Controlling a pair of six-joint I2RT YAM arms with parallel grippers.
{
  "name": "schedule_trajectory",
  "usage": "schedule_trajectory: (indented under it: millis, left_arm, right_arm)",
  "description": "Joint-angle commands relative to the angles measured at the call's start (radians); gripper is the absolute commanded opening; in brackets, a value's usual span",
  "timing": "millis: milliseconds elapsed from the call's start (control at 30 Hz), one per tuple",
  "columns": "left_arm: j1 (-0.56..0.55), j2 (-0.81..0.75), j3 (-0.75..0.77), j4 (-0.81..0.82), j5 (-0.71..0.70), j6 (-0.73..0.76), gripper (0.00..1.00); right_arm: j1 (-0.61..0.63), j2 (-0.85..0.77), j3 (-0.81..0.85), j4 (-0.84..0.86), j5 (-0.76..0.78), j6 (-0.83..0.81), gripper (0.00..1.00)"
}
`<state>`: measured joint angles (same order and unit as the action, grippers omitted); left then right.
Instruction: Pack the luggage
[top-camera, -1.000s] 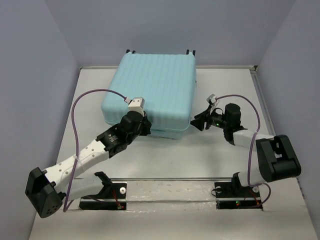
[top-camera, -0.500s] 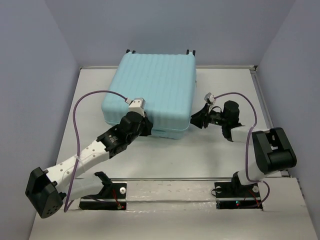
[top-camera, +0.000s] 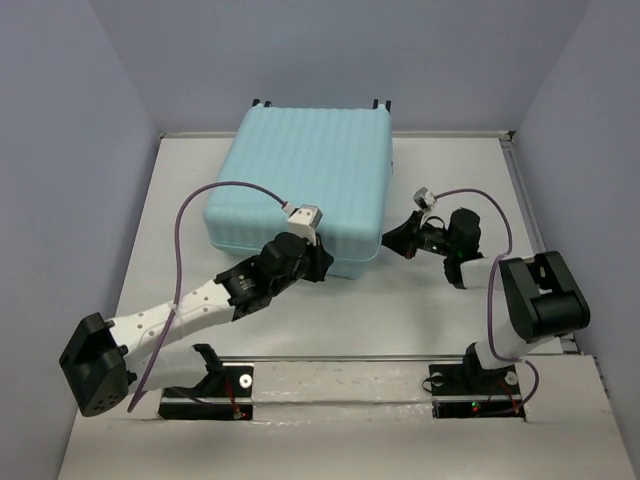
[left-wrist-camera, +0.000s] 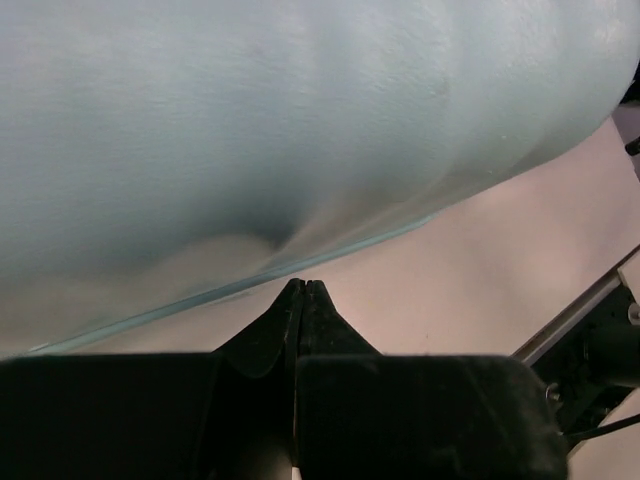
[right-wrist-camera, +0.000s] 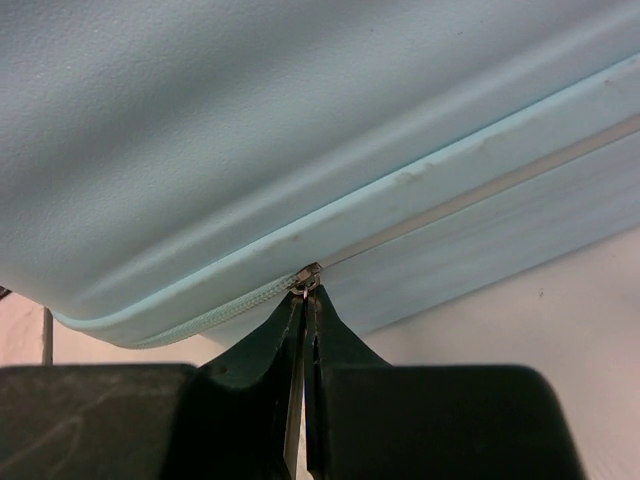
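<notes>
Closing step, judged: right claw (right-wrist-camera: 305, 300) pinched shut on zip pull (right-wrist-camera: 306, 277) of suitcase (top-camera: 305, 185); left claw (left-wrist-camera: 302, 292) shut, empty, moving right along shell's near edge.

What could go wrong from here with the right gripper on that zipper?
1. The right gripper pinches only the thin zipper pull at its very tips, so a tug may slip it free.
2. The pull sits by the rounded near-right corner of the luggage; dragging it round that curve may jam it.
3. The left gripper is shut at the near edge and grips nothing visible, so the luggage may slide on the table.
</notes>
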<state>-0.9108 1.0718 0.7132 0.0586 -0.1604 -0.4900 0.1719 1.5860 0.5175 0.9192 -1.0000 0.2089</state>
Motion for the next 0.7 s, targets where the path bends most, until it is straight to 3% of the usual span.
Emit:
schedule_trajectory:
  millis: [0, 133, 333, 500, 667]
  left_arm:
    - [-0.053, 0.097, 0.060, 0.119, 0.021, 0.044, 0.06]
    - [-0.056, 0.177, 0.141, 0.149, -0.014, 0.053, 0.06]
    - [-0.034, 0.217, 0.241, 0.155, -0.090, 0.060, 0.06]
    - [-0.011, 0.254, 0.281, 0.156, -0.077, 0.068, 0.06]
    - [0.003, 0.273, 0.308, 0.168, -0.096, 0.073, 0.06]
  right_arm:
    - [0.001, -0.066, -0.066, 0.112, 0.101, 0.052, 0.07]
    - [0.023, -0.179, -0.149, 0.002, 0.208, 0.049, 0.07]
    - [0.231, -0.391, -0.165, -0.354, 0.486, -0.023, 0.07]
    - [0.400, -0.582, -0.188, -0.519, 0.636, 0.015, 0.07]
    - [0.538, -0.711, -0.202, -0.647, 0.675, 0.110, 0.07]
